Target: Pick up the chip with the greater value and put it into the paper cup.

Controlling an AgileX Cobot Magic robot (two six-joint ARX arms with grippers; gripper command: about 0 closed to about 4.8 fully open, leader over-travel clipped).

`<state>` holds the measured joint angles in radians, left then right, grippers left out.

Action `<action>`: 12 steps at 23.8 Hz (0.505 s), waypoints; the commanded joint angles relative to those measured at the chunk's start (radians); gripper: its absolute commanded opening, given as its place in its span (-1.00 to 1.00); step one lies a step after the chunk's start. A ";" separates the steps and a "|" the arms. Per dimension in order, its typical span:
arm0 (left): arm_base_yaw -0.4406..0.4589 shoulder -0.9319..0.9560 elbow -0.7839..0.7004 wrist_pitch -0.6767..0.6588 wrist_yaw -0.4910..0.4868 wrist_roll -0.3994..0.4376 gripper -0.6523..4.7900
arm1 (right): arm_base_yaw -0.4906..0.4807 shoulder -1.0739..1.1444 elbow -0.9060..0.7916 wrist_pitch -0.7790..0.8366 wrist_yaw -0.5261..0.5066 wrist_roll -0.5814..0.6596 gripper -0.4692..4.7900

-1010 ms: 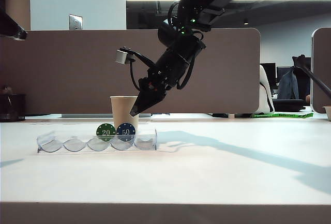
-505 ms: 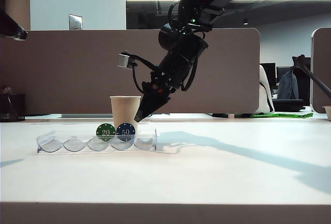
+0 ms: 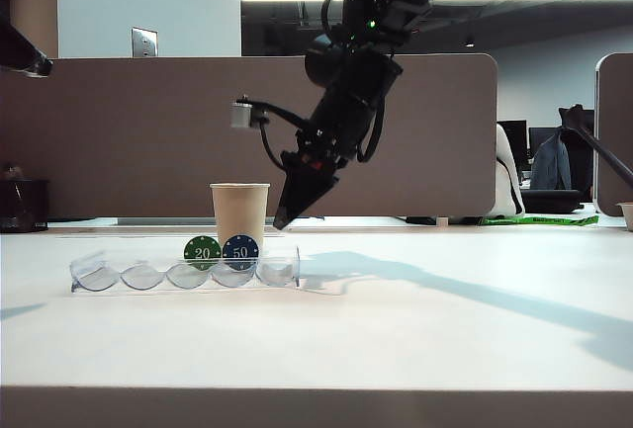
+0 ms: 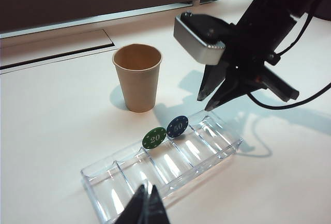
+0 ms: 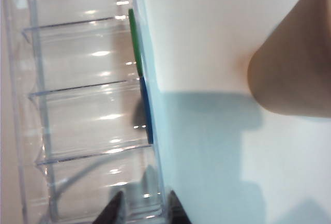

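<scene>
Blue 50 chip (image 3: 240, 251) stands upright in clear tray (image 3: 119, 277), right of green 20 chip (image 3: 202, 251), paper cup (image 3: 240, 211) behind. Right gripper (image 3: 283, 221) hovers above tray's right end, jaws parted, empty. Left gripper (image 4: 146, 209) near side, held back, fingers nearly together, empty.

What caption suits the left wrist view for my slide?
Right gripper, jaws open, poised above the clear plastic tray holding upright blue "50" chip and green "20" chip, near tan paper cup.
</scene>
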<state>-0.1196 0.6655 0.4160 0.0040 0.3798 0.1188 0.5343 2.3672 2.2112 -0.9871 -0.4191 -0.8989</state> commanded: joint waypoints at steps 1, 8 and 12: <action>0.000 -0.001 0.005 0.013 0.006 0.001 -0.78 | 0.003 -0.018 0.005 -0.013 -0.011 0.000 -0.41; 0.000 -0.001 0.005 0.013 0.006 0.002 -0.78 | 0.015 -0.024 0.005 -0.050 -0.058 0.000 -0.28; 0.000 -0.001 0.005 0.013 0.006 0.002 -0.78 | 0.028 -0.024 0.005 -0.045 -0.056 0.000 -0.18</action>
<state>-0.1196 0.6655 0.4160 0.0040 0.3798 0.1188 0.5549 2.3539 2.2139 -1.0367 -0.4683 -0.8989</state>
